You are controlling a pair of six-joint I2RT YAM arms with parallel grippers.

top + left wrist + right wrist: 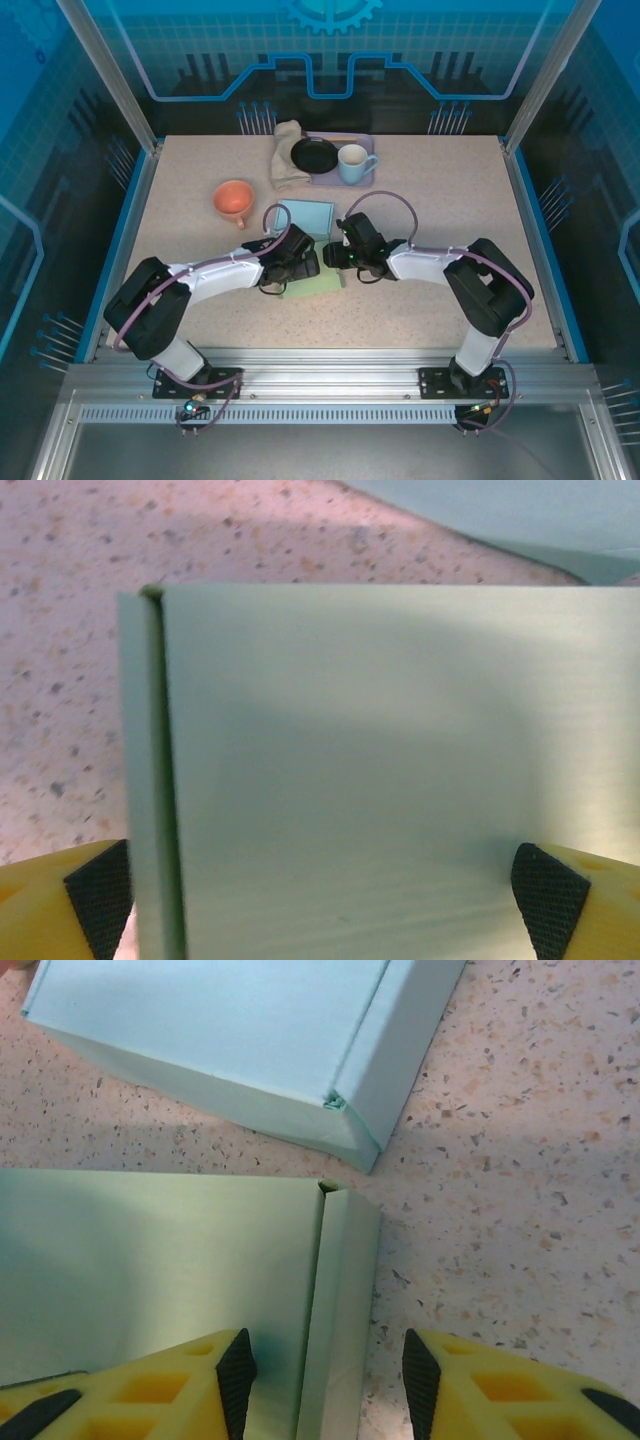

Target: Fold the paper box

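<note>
While both arms meet at the middle of the worktop point(450, 210), the green paper box point(312, 287) lies beneath them, just in front of a light-blue box point(305, 215). The left gripper point(325, 900) is spread wide, with a broad green panel point(360, 760) spanning the space between its black pads point(98, 905). The right gripper point(328, 1375) is parted too, straddling the narrow side flap point(345, 1280) without touching it. An orange cup point(235, 200) stands apart, farther back on the left.

Green box point(350, 780), near edge off-frame in both wrist views
</note>
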